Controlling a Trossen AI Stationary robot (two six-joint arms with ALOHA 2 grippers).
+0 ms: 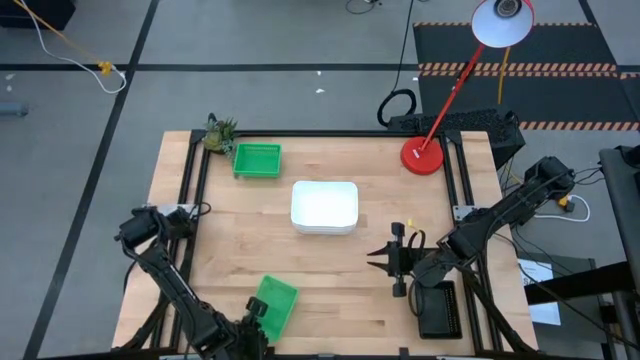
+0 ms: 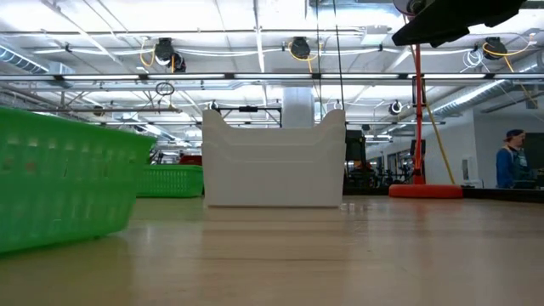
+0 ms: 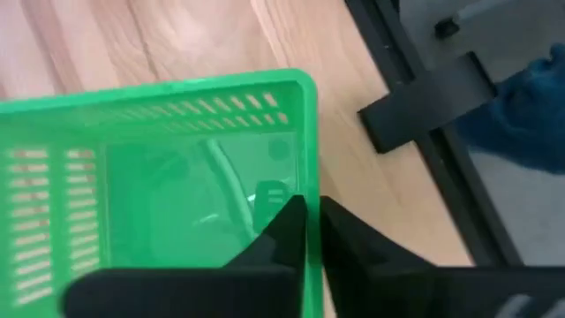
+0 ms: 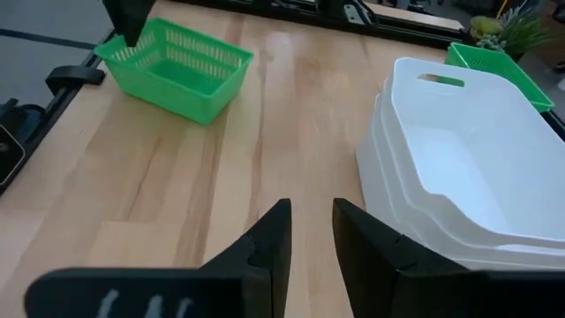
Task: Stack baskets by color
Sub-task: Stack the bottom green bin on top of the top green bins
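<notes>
A green basket (image 1: pixel 275 300) sits near the table's front edge, with my left gripper (image 3: pixel 311 221) shut on its wall. A second green basket (image 1: pixel 256 160) rests on its bottom at the far left. White baskets (image 1: pixel 324 206) sit nested in one stack at the table's middle. A black basket (image 1: pixel 438 308) lies at the near right, partly under my right arm. My right gripper (image 4: pixel 311 225) hovers open to the right of the white stack, with nothing between its fingers. My left gripper holds the near green basket by the rim of one side wall (image 3: pixel 309 177), close to a corner. One finger (image 3: pixel 282 230) is inside the basket and one outside. The fingers come from above, slanting down. The basket sits upright with its bottom on the table.
A red round lamp base (image 1: pixel 423 155) with its slanting arm stands at the far right. A small leafy toy (image 1: pixel 218 133) lies at the far left corner beside the green basket. Bare wood lies between the white stack and the near green basket.
</notes>
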